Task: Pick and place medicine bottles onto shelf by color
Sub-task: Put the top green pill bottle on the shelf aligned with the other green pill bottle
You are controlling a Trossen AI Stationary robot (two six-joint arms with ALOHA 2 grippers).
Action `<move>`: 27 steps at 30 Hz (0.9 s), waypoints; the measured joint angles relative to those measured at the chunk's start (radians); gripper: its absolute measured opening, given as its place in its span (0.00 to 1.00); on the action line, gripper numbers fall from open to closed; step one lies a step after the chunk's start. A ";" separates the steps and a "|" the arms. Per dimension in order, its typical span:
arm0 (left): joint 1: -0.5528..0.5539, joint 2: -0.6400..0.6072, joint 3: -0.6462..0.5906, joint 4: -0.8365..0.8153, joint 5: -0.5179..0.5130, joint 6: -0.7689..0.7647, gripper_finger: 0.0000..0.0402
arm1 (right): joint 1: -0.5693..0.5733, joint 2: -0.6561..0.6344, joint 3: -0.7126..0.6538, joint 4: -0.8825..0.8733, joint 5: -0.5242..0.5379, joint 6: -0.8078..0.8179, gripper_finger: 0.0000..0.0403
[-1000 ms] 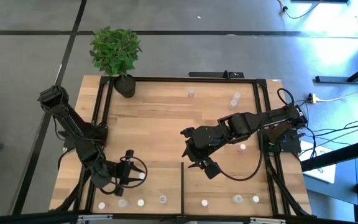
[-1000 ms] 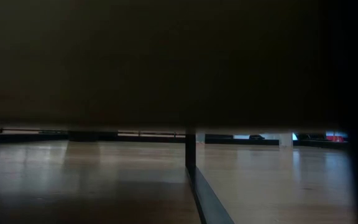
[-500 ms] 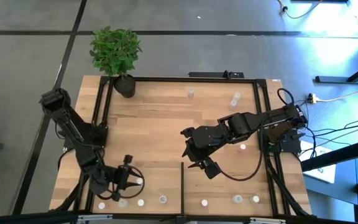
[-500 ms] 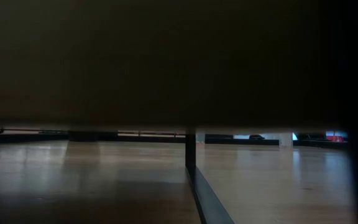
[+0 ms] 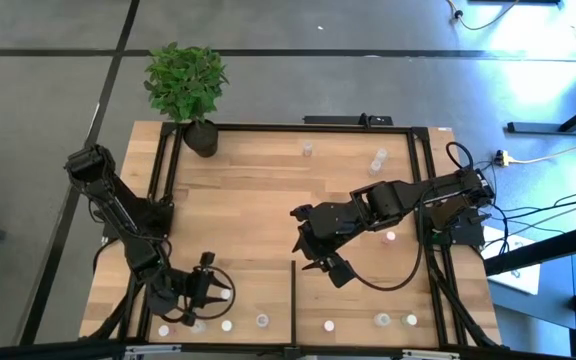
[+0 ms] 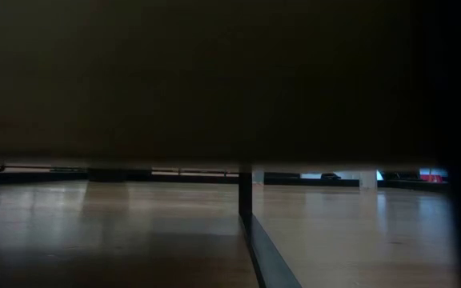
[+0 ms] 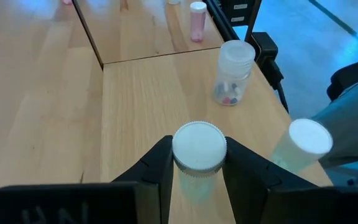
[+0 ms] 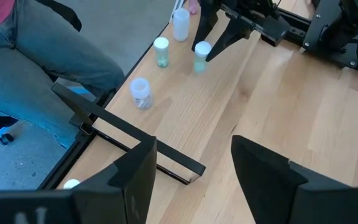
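1. Left gripper [image 7: 199, 180] low over the near left corner of the light-wood shelf panel with thin black rails [image 5: 258, 190], fingers pinching a small translucent bottle with a white ribbed cap [image 7: 198, 147]; in the high view the same gripper [image 5: 211, 292] just in from the near rail, bottle cap showing at its tip [image 5: 226, 293].
2. Held bottle upright between the two dark fingers [image 7: 154, 171], just above or on the boards; cannot tell which.
3. Beside the gripper in the left wrist view: a clear bottle with a clear lid and coloured bits inside [image 7: 233, 71], a whitish bottle with a white cap [image 7: 303, 143], a pink bottle with a white cap [image 7: 197, 20] farther along the same row.
4. Row of small bottles along the near edge in the high view: four left of the short black divider bar [image 5: 293, 290], among them one near [image 5: 227, 325] and one near [image 5: 262, 320]; three right of it, near [image 5: 328, 325], [image 5: 382, 320], [image 5: 410, 320].
5. More bottles at the far side of the shelf [image 5: 307, 150], [image 5: 378, 159], and a pink-topped one by the right arm [image 5: 390, 237].
6. Right gripper [image 8: 191, 180] waiting over the middle of the shelf, fingers about half open with nothing between them; seen from above at [image 5: 320, 262].
7. Green leafy plant in a black pot [image 5: 189, 95] at the far left corner.
8. Person's legs in blue jeans [image 8: 48, 62] beyond the near rail in the right wrist view.
9. Low view mostly dark; boards, the divider bar, the far rail and a pale bottle showing.
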 joint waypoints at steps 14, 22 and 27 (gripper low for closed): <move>0.000 0.047 0.000 0.014 0.001 -0.029 0.26 | 0.000 0.000 0.000 0.000 0.000 0.000 0.52; 0.000 0.047 0.000 0.013 0.001 -0.049 0.26 | 0.000 0.000 0.000 0.000 0.000 0.000 0.52; 0.000 0.067 0.000 0.014 0.002 -0.052 0.26 | 0.000 0.000 0.000 0.000 0.000 0.000 0.52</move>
